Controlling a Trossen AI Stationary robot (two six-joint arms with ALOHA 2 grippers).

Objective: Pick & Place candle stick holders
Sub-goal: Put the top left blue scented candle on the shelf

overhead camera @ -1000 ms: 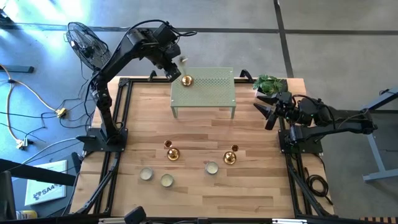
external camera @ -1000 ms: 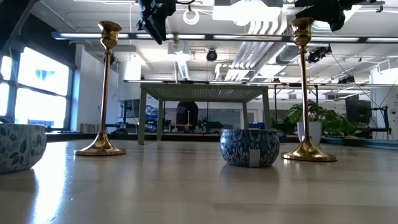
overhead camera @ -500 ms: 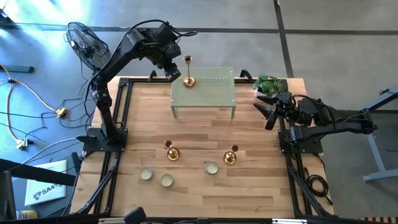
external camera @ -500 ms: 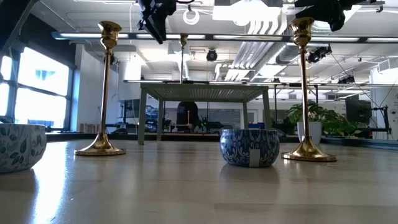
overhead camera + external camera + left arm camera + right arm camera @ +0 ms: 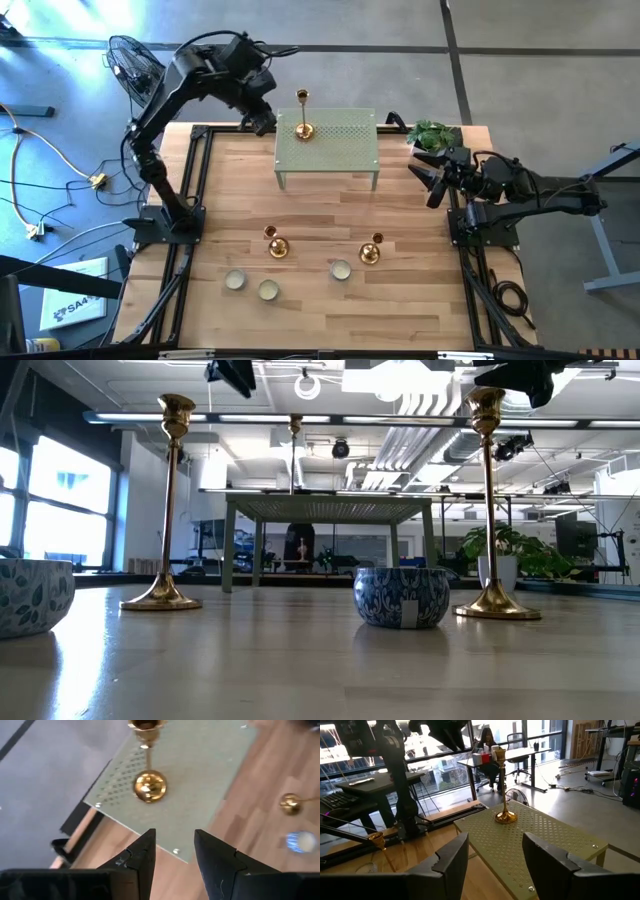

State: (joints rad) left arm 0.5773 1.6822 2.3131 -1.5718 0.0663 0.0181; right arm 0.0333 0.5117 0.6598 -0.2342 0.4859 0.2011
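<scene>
Candle stick holders: one (image 5: 302,114) upright on the green perforated stand (image 5: 330,150), two (image 5: 277,243) (image 5: 371,250) upright on the tabletop (image 5: 400,220), well apart from both arms. Left gripper (image 5: 262,122), jaws spread and empty, sits nearer the left one; right gripper (image 5: 430,182) parked, jaws spread.

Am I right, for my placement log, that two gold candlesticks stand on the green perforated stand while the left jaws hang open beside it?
Not quite: only one candlestick stands on the green stand, as the high view shows. The other two are on the wooden table. The left gripper does hang open beside the stand.
</scene>
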